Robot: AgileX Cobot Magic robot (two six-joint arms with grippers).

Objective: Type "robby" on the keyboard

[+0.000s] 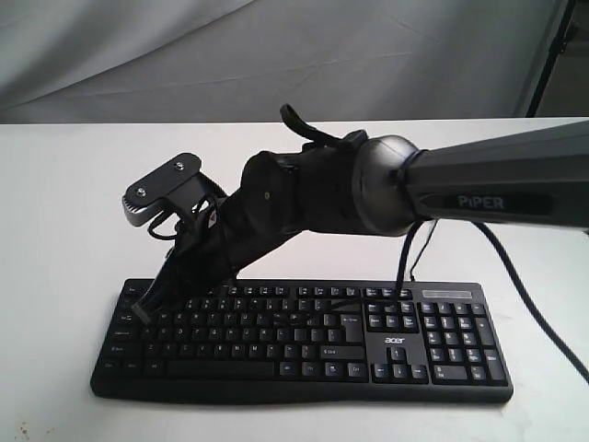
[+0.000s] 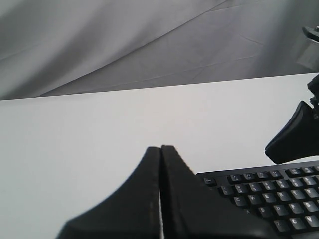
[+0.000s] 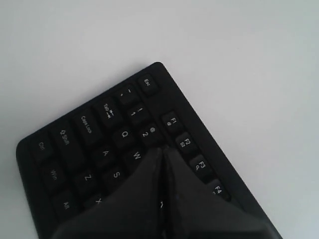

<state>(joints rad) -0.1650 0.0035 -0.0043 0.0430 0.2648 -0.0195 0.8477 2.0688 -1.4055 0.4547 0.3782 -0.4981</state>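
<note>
top-left keys of keyboard hidden behind right hand, key beneath tip unseen

The right arm is stretching over the keyboard's left half, blocking approach there. The number-pad end is lying uncovered, and bare table is spreading leftward.

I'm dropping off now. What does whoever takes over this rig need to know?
Right pincer: shut, reaches across, tips over the keyboard's upper-left keys near W and 2; contact unclear.
Left pincer: shut, over the table off the keyboard's Esc corner.
Done: nothing confirmable; no screen in view.
Left: treat all of "robby" as untyped.
</note>
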